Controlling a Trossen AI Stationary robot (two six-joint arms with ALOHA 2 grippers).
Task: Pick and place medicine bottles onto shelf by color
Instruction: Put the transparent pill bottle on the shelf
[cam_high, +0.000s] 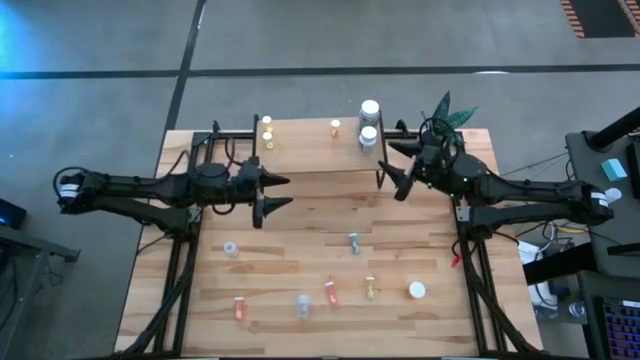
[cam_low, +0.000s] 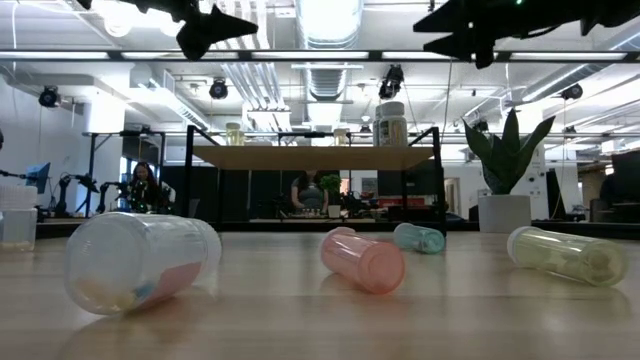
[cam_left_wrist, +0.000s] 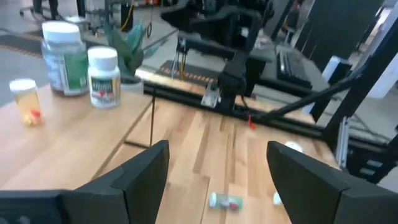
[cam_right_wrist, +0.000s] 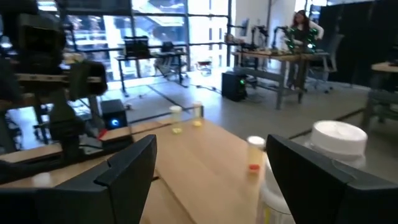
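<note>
Two big bottles (cam_high: 369, 124) beside right claw (cam_high: 397, 179).

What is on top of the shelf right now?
On the shelf stand two larger white-capped bottles, one small orange vial and two small yellow vials. The low view shows nothing standing underneath the board.

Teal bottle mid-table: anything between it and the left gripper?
Nothing visible. The left gripper hovers open by the shelf's front edge; the teal bottle lies on its side with bare table between them. Other bottles lie farther toward the table's near edge.
</note>
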